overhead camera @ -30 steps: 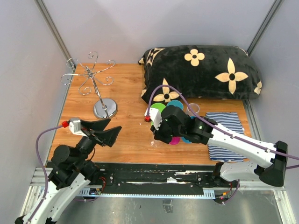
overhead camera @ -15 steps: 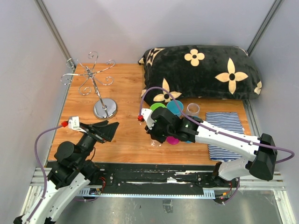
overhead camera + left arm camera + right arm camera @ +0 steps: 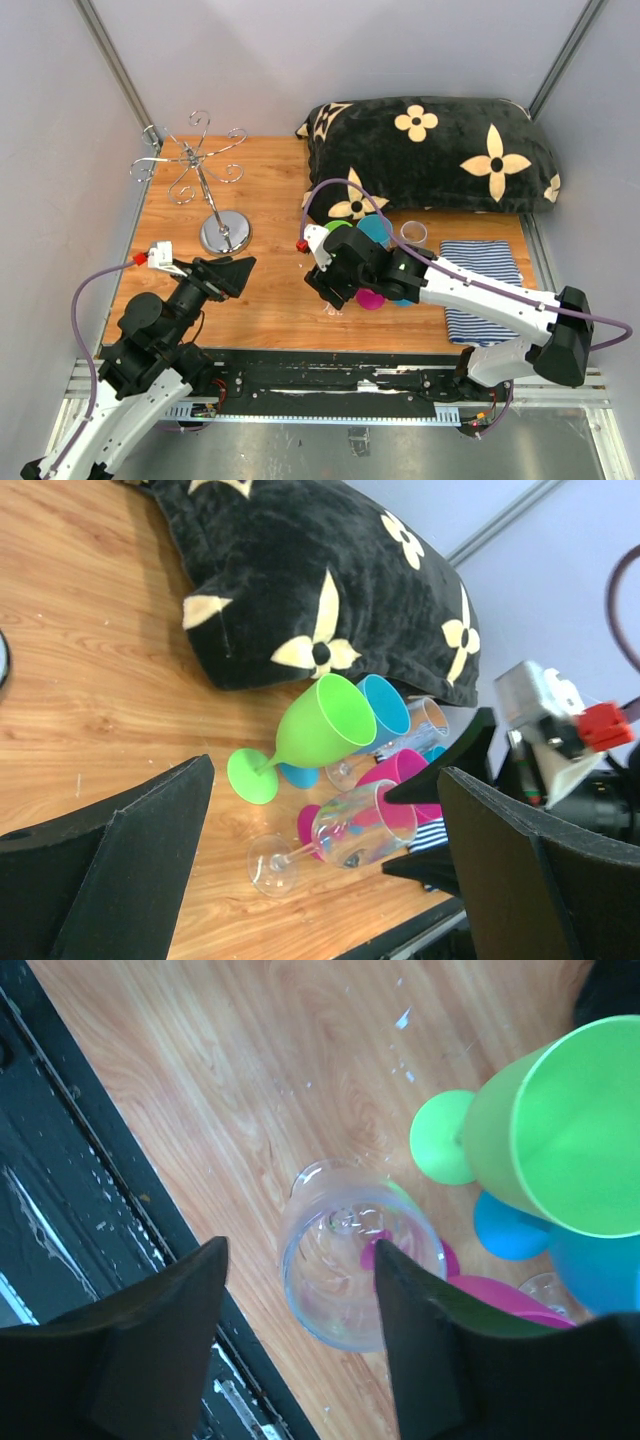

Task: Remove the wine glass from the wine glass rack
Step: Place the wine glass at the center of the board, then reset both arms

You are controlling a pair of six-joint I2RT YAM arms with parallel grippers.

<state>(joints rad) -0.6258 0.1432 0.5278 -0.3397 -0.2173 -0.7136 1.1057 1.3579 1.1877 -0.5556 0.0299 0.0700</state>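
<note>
My right jaws apart, astride the wine glass [image 3: 335, 1260]; it stands on the desk [image 3: 250, 1080], off the rack [image 3: 224, 233], just beside coloured glasses [image 3: 560, 1140]; rising crooked, a finger may clip its rim, topple it; left jaws wide.

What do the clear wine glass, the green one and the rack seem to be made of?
The clear glass: transparent glass or plastic, glossy; the table shows through. The green glass: probably plastic, even colour, soft sheen. The rack: thin metal wire, chrome-bright, mirror-like base.
</note>
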